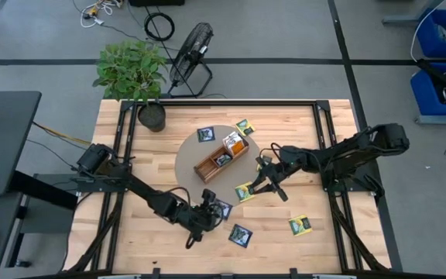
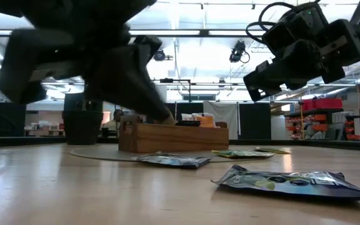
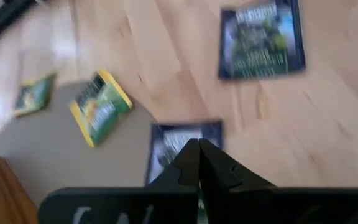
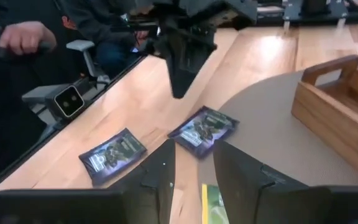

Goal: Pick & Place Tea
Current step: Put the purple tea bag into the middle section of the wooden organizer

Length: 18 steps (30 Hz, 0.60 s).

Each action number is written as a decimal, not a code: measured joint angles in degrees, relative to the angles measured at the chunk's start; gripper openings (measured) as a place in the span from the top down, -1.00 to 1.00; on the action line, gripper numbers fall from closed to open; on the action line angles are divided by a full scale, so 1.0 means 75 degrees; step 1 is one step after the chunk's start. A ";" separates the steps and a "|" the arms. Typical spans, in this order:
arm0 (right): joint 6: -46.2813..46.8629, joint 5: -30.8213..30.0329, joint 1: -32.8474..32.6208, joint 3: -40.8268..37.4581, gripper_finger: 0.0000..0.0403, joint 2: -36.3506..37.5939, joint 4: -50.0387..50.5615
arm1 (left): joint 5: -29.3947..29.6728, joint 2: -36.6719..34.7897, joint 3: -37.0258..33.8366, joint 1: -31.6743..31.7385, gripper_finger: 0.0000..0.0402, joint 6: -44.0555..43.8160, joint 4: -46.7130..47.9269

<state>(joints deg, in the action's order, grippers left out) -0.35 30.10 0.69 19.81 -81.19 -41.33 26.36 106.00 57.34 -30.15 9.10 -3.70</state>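
Left tool (image 1: 207,208) is clenched empty just above a navy tea packet (image 1: 221,209) on the bench (image 1: 130,240) beside the round mat (image 1: 188,155); right tool (image 1: 263,183) hangs parted over a yellow-green packet (image 1: 245,191). Packets look light, thin, slippery: you'd pinch an edge.

Pale butcher-block wood table (image 1: 300,124) with visible grain and a soft sheen, smooth matt grey round mat (image 1: 196,151), warm brown wooden tray (image 4: 334,109), glossy crinkled foil tea packets (image 2: 292,182), matt black plastic left gripper (image 3: 197,163), matt black plastic right gripper (image 4: 194,168)
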 joint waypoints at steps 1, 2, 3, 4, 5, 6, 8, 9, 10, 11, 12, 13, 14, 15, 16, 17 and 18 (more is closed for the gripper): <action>-0.0012 -0.0024 -0.0013 0.0000 0.41 -0.0015 -0.0019 | -0.0006 0.0000 -0.0002 -0.0026 0.94 -0.0094 0.0190; -0.0015 -0.0078 -0.0025 0.0000 0.41 -0.0020 -0.0019 | -0.0014 0.0000 -0.0003 -0.0037 0.91 -0.0149 0.0384; -0.0015 -0.0127 -0.0027 0.0000 0.41 -0.0023 -0.0004 | -0.0020 0.0000 -0.0006 -0.0014 0.87 -0.0223 0.0566; -0.0015 -0.0139 -0.0027 0.0000 0.41 -0.0023 -0.0007 | -0.0059 0.0000 -0.0006 0.0012 0.82 -0.0328 0.0726; -0.0015 -0.0141 -0.0027 0.0000 0.41 -0.0023 -0.0013 | -0.0158 0.0000 -0.0006 0.0043 0.76 -0.0383 0.0844; -0.0015 -0.0145 -0.0027 0.0000 0.41 -0.0023 -0.0011 | -0.0249 0.0000 -0.0012 0.0067 0.70 -0.0465 0.0886; -0.0015 -0.0148 -0.0024 0.0000 0.41 -0.0023 -0.0012 | -0.0338 0.0000 -0.0012 0.0079 0.57 -0.0500 0.0826; -0.0015 -0.0155 -0.0024 0.0000 0.41 -0.0023 -0.0010 | -0.0336 0.0000 -0.0009 0.0079 0.51 -0.0491 0.0858; -0.0015 -0.0157 -0.0024 0.0000 0.41 -0.0023 -0.0010 | -0.0352 0.0018 -0.0009 0.0105 0.44 -0.0519 0.0938; -0.0015 -0.0157 -0.0024 0.0000 0.41 -0.0023 -0.0010 | -0.0378 0.0083 -0.0009 0.0155 0.37 -0.0547 0.0955; -0.0015 -0.0157 -0.0024 0.0000 0.41 -0.0023 -0.0007 | -0.0456 0.0127 -0.0018 0.0188 0.31 -0.0560 0.0971; -0.0021 -0.0157 -0.0024 0.0000 0.41 -0.0023 -0.0010 | -0.0596 0.0134 -0.0063 0.0232 0.25 -0.0563 0.1002; -0.0025 -0.0157 -0.0024 0.0000 0.41 -0.0023 -0.0013 | -0.0778 0.0142 -0.0090 0.0286 0.19 -0.0571 0.0955; -0.0025 -0.0157 -0.0024 0.0000 0.41 -0.0023 -0.0003 | -0.0925 0.0189 -0.0090 0.0344 0.15 -0.0592 0.0810; -0.0023 -0.0157 -0.0024 0.0000 0.41 -0.0023 0.0013 | -0.0991 0.0222 -0.0087 0.0382 0.11 -0.0667 0.0757; -0.0029 -0.0157 -0.0024 -0.0003 0.41 -0.0023 0.0019 | -0.0977 0.0227 -0.0091 0.0404 0.07 -0.0677 0.0836; -0.0058 -0.0158 -0.0024 -0.0003 0.41 -0.0023 0.0037 | -0.0969 0.0233 -0.0102 0.0431 0.04 -0.0643 0.0836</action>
<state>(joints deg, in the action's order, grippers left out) -0.79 28.92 0.51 19.79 -81.36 -41.06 19.09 107.74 56.58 -26.92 4.27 2.57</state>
